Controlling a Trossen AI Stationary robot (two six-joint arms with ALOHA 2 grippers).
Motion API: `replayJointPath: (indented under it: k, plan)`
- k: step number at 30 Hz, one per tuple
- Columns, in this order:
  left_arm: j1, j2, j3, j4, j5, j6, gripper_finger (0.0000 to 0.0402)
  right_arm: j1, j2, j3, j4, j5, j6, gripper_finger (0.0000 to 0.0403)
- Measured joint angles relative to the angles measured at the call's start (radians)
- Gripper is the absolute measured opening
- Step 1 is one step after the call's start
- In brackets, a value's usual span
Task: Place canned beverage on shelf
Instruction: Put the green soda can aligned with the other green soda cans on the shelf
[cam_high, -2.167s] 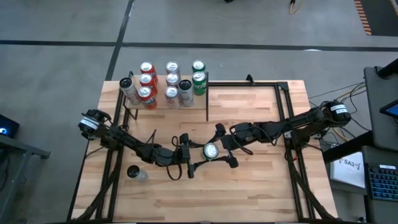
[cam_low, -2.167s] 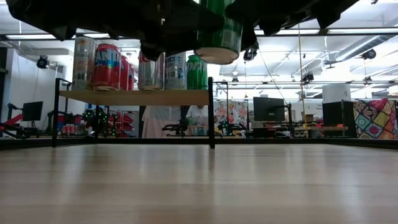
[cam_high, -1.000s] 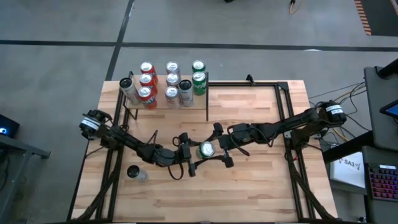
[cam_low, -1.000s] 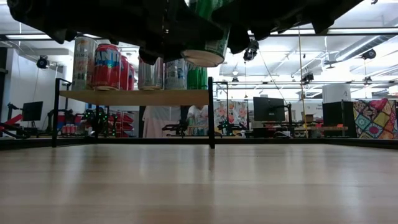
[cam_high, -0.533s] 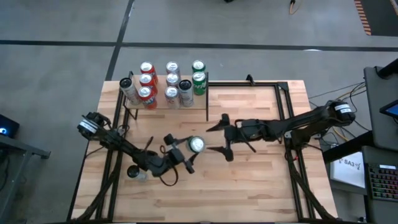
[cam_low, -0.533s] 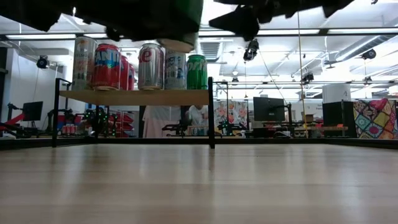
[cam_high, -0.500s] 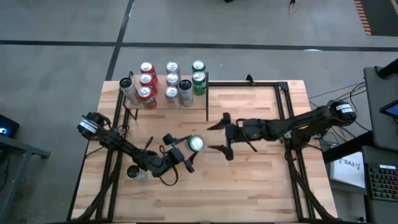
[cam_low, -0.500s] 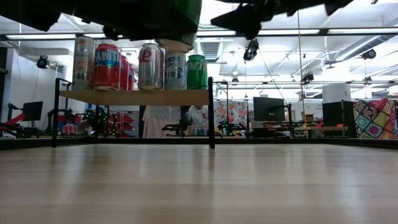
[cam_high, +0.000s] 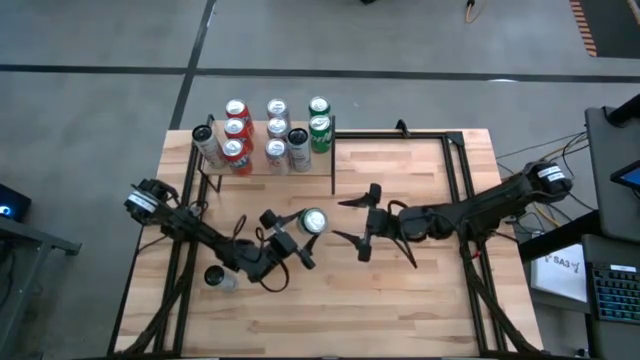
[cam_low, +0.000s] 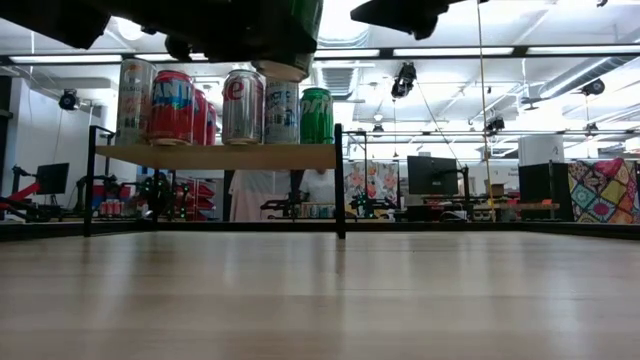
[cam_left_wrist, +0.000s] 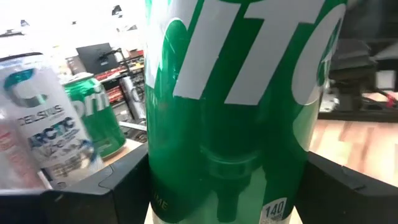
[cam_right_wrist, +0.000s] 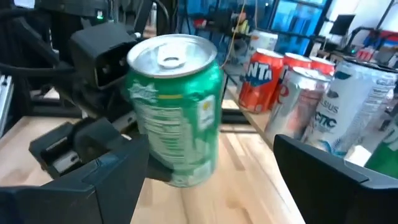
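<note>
Green can (cam_high: 313, 221) gripped by left claw (cam_high: 290, 232), label cropped in wrist view; right claw (cam_high: 352, 222) open, empty.

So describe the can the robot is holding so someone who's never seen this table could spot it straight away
Start at the small light wooden shelf with thin black posts at the tabletop's far edge, crowded with cans. Come toward the table's middle: the left gripper holds a green aluminium can in its jaws. It is the only can lifted off any surface; another lies on the tabletop.
</note>
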Motion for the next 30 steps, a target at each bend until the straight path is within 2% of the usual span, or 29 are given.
replayJointPath:
  k: [11,17,30]
  plan:
    - [0.021,-0.001,0.006,0.001,-0.035,-0.004,0.0285,-0.003,0.114,0.000,0.224,0.004,0.019,0.0331]
    - [0.021,-0.001,0.006,0.000,-0.026,-0.004,0.0285,-0.008,0.145,0.030,0.227,0.000,0.015,0.0331]
    - [0.018,-0.001,0.006,-0.002,-0.003,-0.011,0.0285,-0.034,0.300,0.211,0.180,0.011,-0.020,0.0329]
